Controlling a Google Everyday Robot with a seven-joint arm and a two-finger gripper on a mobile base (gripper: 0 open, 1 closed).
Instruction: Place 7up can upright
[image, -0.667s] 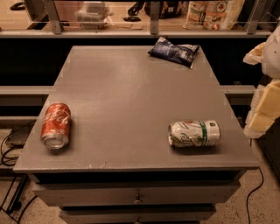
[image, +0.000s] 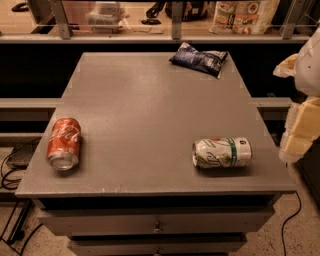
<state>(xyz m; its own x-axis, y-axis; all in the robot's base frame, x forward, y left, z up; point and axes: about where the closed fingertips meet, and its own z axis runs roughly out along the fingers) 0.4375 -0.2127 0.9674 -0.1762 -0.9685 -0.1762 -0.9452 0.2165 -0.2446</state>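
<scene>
Item 1: 7up can (image: 222, 152). It is lying on its side on the front right part of the grey table (image: 150, 110), with its long axis running left to right and its top end pointing left. The green band is showing near its right end. Nothing is touching it.

Item 2: gripper (image: 301, 131). It is hanging at the right edge of the view, beyond the table's right side and near the 7up can but apart from it. It is spread fully open; it is holding nothing visible.

Item 3: red Coca-Cola can (image: 64, 143). It is lying on its side near the front left edge, well apart from the 7up can.

Item 4: dark blue snack bag (image: 199, 58). It is resting flat at the far right corner.

Item 5: drawer front (image: 157, 222). It is showing below the tabletop, with a small knob.
</scene>
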